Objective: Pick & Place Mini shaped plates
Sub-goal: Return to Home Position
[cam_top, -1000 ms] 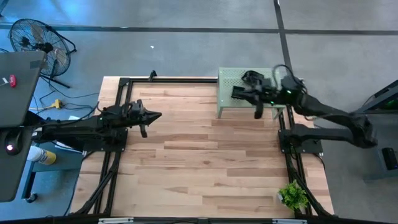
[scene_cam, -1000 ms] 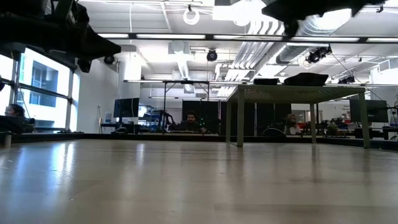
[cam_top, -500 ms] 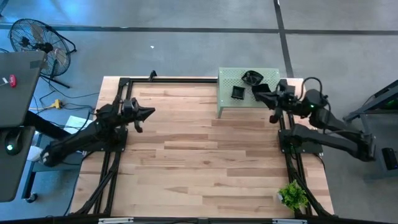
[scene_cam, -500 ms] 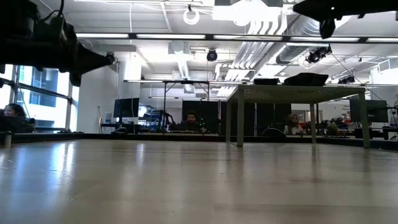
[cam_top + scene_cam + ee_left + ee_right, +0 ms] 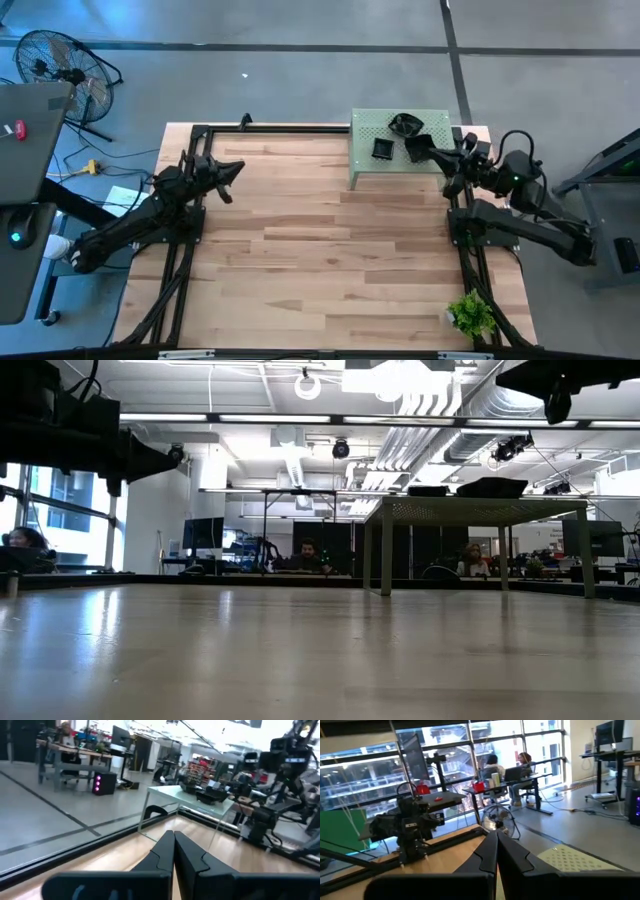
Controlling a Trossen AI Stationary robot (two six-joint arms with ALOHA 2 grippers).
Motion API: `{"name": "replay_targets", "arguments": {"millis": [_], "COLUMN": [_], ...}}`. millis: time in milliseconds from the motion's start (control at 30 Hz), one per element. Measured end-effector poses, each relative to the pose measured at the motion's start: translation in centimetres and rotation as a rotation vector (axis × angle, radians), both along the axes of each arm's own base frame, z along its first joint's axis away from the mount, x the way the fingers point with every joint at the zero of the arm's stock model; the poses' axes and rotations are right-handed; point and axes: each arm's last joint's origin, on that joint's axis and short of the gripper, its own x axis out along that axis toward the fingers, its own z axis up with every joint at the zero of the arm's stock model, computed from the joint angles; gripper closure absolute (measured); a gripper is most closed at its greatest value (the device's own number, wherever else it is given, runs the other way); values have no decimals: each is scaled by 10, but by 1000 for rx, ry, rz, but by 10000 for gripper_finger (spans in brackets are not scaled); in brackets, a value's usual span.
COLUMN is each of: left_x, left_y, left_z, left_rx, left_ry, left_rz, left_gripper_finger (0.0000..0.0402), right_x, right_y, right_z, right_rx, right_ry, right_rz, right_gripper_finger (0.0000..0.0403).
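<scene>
Three mini shaped plates, glossy black, rest on top of the pale green perforated stand (image 5: 368,128) at the table's far right: one (image 5: 405,124) toward the far edge, one (image 5: 382,149) nearer, one (image 5: 413,144) to its right. The low view shows them as dark shapes (image 5: 492,487) on the stand top. My right gripper (image 5: 437,155) is shut and empty, level, just right of the stand, pointing left. My left gripper (image 5: 233,169) is shut and empty above the table's far left part, and its wrist view shows its fingers (image 5: 174,842) closed.
A black frame (image 5: 200,135) runs along the table's left, far and right sides. A small green plant (image 5: 470,315) stands at the near right corner. The wooden table (image 5: 320,260) lies bare between the arms. People sit at desks in the room beyond.
My right gripper has drawn back from over the stand toward the table's right edge, uncovering the third plate. My left gripper has pulled back toward the left edge, sunk a little and swung toward the far edge. The plates have stayed where they were.
</scene>
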Motion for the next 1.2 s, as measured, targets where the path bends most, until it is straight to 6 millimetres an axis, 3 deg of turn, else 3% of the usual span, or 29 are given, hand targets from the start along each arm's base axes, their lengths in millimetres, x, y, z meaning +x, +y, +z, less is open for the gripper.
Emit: {"name": "replay_targets", "arguments": {"millis": [333, 433, 533, 733, 1033, 1200], "left_x": [-1, -1, -1, 0, 0, 0], "left_y": [1, 1, 1, 1, 1, 1], "left_z": [-1, -1, -1, -3, -6, -6], "left_rx": [-30, -31, -32, -47, -62, -63], "left_ry": [-15, -14, -11, 7, 32, 33], "left_rz": [55, 55, 46, 38, 39, 39], "left_gripper_finger": [401, 402, 402, 402, 401, 401], "right_x": [-19, -22, -20, -11, 10, 13], "right_y": [9, 10, 8, 2, -8, -10], "right_z": [-27, -29, -29, -51, -102, -113], "right_rx": [-43, -46, -50, -27, -16, -9], "right_ry": [-133, -103, -71, -80, -184, -141], "right_rz": [-25, -42, -70, -105, -40, -84], "right_gripper_finger": [401, 402, 401, 401, 402, 402]}}
